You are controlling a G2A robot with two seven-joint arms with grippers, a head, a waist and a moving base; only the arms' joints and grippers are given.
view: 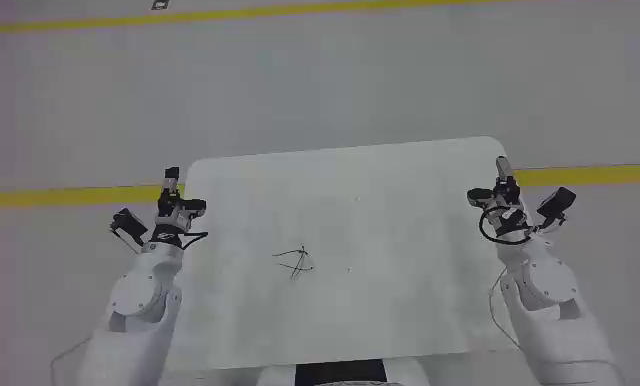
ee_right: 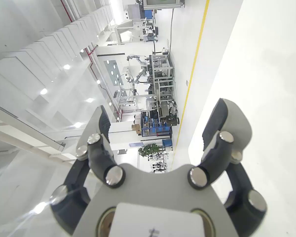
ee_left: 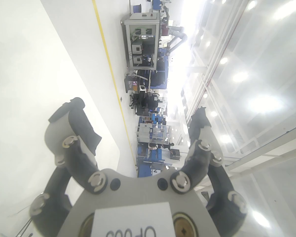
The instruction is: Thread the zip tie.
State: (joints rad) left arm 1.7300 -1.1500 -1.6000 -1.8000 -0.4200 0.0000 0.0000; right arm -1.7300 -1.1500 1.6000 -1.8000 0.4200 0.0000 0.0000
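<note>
Jaws stand apart on the left gripper (ee_left: 137,110) and the right gripper (ee_right: 162,107). The zip tie (view: 297,261) lies on the table (view: 420,196) between them, well apart from both.

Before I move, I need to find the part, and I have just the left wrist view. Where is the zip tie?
Observer: The zip tie lies on the white table, near the middle and toward the robot's side.
Operator: Is it a single piece?
Observer: It looks like a few thin dark strands crossing each other. I cannot tell how many.
Operator: What is the right arm doing?
Observer: The right gripper sits at the table's right edge, jaws open, holding nothing.
</note>
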